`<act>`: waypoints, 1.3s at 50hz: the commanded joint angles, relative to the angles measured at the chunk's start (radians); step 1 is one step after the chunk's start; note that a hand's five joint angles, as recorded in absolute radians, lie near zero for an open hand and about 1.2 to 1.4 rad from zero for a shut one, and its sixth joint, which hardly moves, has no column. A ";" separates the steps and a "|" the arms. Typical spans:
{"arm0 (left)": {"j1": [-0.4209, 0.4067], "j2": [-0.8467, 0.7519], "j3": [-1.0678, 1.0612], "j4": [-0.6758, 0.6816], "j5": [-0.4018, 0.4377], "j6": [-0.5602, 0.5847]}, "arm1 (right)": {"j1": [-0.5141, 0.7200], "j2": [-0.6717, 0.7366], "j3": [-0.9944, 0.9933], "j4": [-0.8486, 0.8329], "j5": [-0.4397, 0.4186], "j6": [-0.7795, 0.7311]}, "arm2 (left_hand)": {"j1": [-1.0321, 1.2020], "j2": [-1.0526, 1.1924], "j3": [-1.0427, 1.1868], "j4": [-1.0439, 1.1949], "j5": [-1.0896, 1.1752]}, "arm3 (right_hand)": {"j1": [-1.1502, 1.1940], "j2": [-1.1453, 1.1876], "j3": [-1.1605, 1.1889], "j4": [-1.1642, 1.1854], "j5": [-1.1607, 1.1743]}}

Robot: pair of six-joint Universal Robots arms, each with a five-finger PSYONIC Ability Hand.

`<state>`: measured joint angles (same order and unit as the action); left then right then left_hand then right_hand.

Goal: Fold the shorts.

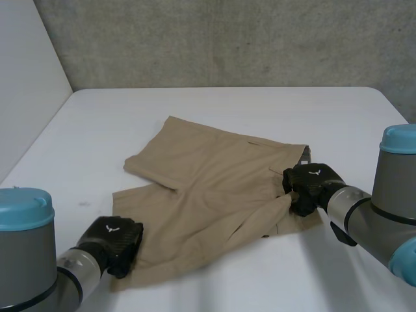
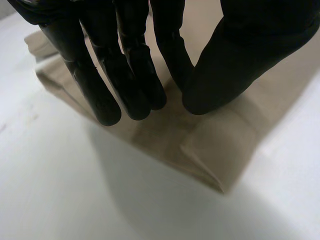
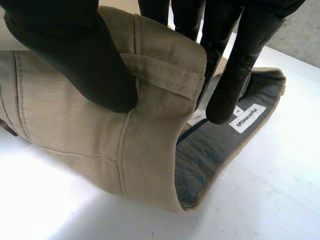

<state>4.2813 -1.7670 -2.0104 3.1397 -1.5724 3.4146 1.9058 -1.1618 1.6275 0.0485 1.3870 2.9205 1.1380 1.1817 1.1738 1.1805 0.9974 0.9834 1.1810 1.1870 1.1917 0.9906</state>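
Two black hands are set on the tan shorts (image 1: 214,201), which are spread flat near the middle of the white table (image 1: 195,107); the left hand (image 1: 116,242) is placed on the near leg's hem corner, its arm cut off by the near edge of the head view. In the left wrist view its fingers (image 2: 107,85) are held nearly straight, tips down on the cloth beside the hem edge; the thumb (image 2: 230,75) is closed against them, so the hem's cloth is pinched between.

The right hand (image 1: 311,187) is placed at the waistband (image 3: 165,75); its thumb (image 3: 75,60) is pressed on the outer face and its fingers (image 3: 240,65) are passed inside, so the band is pinched and stood up on edge.

The long axis of the shorts is laid across the table, waist toward the robot's right, both legs pointed left. A grey lining (image 3: 210,150) and a white label (image 3: 248,117) are exposed inside the waist; the label's print cannot be read; some right fingertips are hidden behind the band.
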 commanded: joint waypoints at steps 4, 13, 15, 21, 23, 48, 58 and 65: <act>-0.043 0.001 0.157 0.051 -0.003 0.012 | 0.001 0.001 -0.026 0.001 0.004 -0.018 | 0.258 0.215 0.222 0.216 0.224 | 0.413 0.215 0.209 0.205 0.231; -0.054 -0.181 0.440 -0.014 -0.005 0.106 | 0.002 0.005 -0.071 0.001 0.007 -0.033 | 0.258 0.215 0.222 0.216 0.224 | 0.413 0.215 0.209 0.205 0.231; -0.054 -0.177 0.429 -0.081 -0.003 0.107 | 0.002 0.008 -0.069 -0.001 0.007 -0.033 | 0.258 0.215 0.222 0.216 0.224 | 0.413 0.215 0.209 0.205 0.231; -0.081 -0.103 0.326 -0.217 0.005 0.025 | 0.004 0.047 -0.077 -0.002 0.012 -0.033 | -0.546 -0.589 -0.581 -0.588 -0.580 | 0.413 0.215 0.209 0.205 0.231; -0.084 -0.065 0.293 -0.216 0.003 -0.004 | 0.004 0.054 -0.081 -0.001 0.017 -0.033 | -0.537 -0.581 -0.573 -0.580 -0.571 | 0.413 0.215 0.209 0.205 0.231; -0.061 0.182 0.049 -0.230 -0.003 -0.118 | 0.001 0.057 -0.064 -0.022 0.024 -0.035 | -0.528 -0.572 -0.564 -0.571 -0.562 | 0.413 0.215 0.209 0.205 0.231; -0.063 0.065 0.028 -0.167 -0.005 -0.121 | 0.002 0.057 -0.061 -0.024 0.026 -0.035 | -0.525 -0.569 -0.561 -0.568 -0.559 | 0.413 0.215 0.209 0.205 0.231; -0.064 -0.028 0.117 -0.096 -0.057 -0.109 | 0.002 0.051 -0.060 -0.024 0.030 -0.035 | 0.258 0.215 0.222 0.216 0.224 | 0.413 0.215 0.209 0.205 0.231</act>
<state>4.2190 -1.7264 -1.9691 2.9839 -1.5832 3.2930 1.9083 -1.1062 1.5671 0.0237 1.4138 2.8854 0.9290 0.8927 0.8897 0.8914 0.7112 0.9834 1.1810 1.1870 1.1917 0.9906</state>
